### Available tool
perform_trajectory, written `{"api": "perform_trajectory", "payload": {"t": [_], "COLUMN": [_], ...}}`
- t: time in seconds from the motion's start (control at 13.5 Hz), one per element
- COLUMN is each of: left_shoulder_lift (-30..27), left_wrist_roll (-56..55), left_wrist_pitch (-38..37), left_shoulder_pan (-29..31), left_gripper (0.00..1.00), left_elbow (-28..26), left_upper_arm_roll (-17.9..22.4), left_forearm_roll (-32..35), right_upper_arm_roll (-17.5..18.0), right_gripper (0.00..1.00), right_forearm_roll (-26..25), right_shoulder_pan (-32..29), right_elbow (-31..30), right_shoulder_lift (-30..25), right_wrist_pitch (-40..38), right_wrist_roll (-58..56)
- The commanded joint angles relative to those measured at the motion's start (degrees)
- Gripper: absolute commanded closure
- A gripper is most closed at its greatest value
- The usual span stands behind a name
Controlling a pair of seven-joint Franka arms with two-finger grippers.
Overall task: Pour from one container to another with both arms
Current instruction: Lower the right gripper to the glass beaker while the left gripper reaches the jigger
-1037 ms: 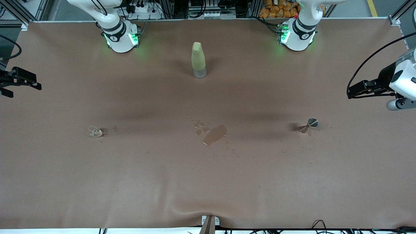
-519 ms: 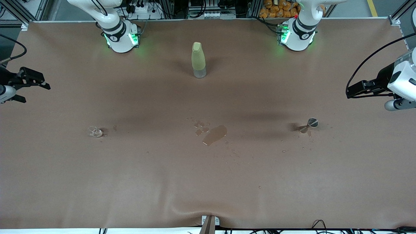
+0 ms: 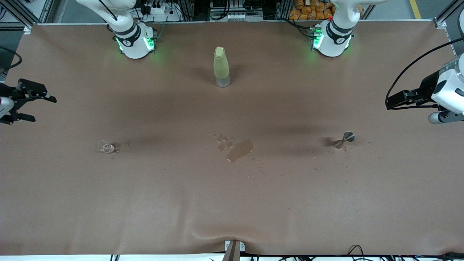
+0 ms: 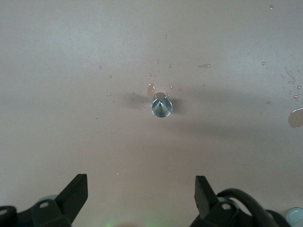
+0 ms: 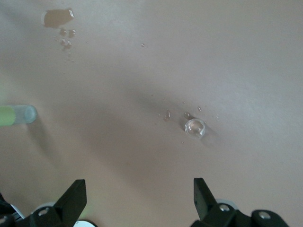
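Observation:
The tiny clear glass cup [image 3: 106,146] [image 5: 195,127] stands on the brown table toward the right arm's end, with a few drops beside it. The small silver metal cup [image 3: 348,136] [image 4: 161,107] stands toward the left arm's end, also among drops. My right gripper [image 3: 41,108] [image 5: 138,187] hangs open and empty over the table's edge at its own end, well away from the glass cup. Over the table's other end my left gripper [image 3: 390,103] [image 4: 140,184] is open and empty too, up in the air and apart from the metal cup.
A tall yellow-green bottle [image 3: 221,67] [image 5: 16,115] stands midway between the two bases. A puddle of spilled liquid [image 3: 239,150] [image 5: 57,17] with scattered drops lies at the table's middle. The brown cover ripples near the front edge [image 3: 217,232].
The right gripper has come in over the table's edge and dropped lower in the front view. The left gripper has barely shifted. Both cups have stayed where they were.

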Motion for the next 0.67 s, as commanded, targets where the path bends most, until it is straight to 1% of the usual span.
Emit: {"api": "perform_trajectory", "payload": {"t": [0.0, 0.22, 0.3, 0.52, 0.59], "left_shoulder_lift": [-0.1, 0.2, 0.2, 0.2, 0.3], "left_wrist_roll": [-0.3, -0.1, 0.0, 1.0, 4.2], "left_wrist_pitch": [-0.1, -0.1, -0.1, -0.1, -0.1], "left_shoulder_pan": [0.3, 0.3, 0.4, 1.8, 3.0], "left_gripper": [0.0, 0.0, 0.0, 0.0, 0.0], "left_elbow": [0.1, 0.6, 0.7, 0.7, 0.7], "left_upper_arm_roll": [0.0, 0.1, 0.2, 0.3, 0.3], "left_forearm_roll": [-0.1, -0.2, -0.2, -0.1, -0.2], "right_upper_arm_roll": [0.4, 0.4, 0.4, 0.4, 0.4], "right_gripper": [0.0, 0.0, 0.0, 0.0, 0.0], "right_forearm_roll": [6.6, 11.5, 14.2, 20.7, 22.9], "right_shoulder_pan": [-3.4, -4.4, -5.4, -8.7, -9.2], "right_elbow": [0.4, 0.3, 0.1, 0.1, 0.1], "right_shoulder_lift": [2.5, 4.1, 5.5, 11.0, 12.4], "right_wrist_pitch": [0.2, 0.2, 0.4, 1.0, 1.0], "right_wrist_roll": [-10.5, -17.5, -20.8, -36.6, -40.3]}}
